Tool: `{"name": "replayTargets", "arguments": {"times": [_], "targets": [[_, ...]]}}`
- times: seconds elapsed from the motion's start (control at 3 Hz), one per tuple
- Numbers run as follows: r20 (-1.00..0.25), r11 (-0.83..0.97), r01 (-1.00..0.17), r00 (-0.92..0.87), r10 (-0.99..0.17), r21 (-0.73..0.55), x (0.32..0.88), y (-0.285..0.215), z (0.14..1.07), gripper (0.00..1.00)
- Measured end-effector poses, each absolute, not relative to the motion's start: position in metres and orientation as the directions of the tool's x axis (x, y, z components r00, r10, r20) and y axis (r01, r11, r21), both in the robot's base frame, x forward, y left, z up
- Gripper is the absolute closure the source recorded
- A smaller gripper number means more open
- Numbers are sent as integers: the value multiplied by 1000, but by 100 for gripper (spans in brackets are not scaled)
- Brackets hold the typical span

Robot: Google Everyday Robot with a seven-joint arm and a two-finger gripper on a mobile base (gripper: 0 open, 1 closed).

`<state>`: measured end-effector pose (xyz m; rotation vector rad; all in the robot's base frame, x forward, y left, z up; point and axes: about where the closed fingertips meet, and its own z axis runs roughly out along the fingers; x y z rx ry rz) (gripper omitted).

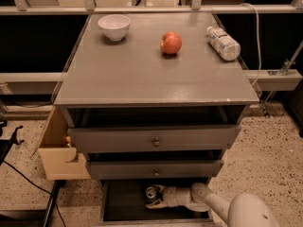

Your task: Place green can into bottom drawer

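The bottom drawer (123, 207) is pulled out below the two knobbed grey drawers, and its dark interior shows. The green can (151, 192) stands upright inside it near the middle, silver top up. My gripper (156, 197) reaches into the drawer from the right on a white arm. It is open around the can, with one finger behind it and one in front. The can's lower body is hidden by the gripper and by shadow.
On the cabinet top are a white bowl (114, 26), a red apple (171, 42) and a white plastic bottle (223, 42) lying on its side. A pale wooden box (59, 150) hangs open at the cabinet's left. The middle drawer's front (154, 168) overhangs the bottom drawer.
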<state>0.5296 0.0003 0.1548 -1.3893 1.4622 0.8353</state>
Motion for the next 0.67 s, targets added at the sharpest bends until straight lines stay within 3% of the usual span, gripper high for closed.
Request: {"name": "replayTargets", "arguments": {"times": [0.33, 0.67], "targets": [[-932, 132, -984, 63, -358, -117, 530, 0, 155, 0], [-932, 132, -984, 63, -358, -117, 530, 0, 155, 0]]}}
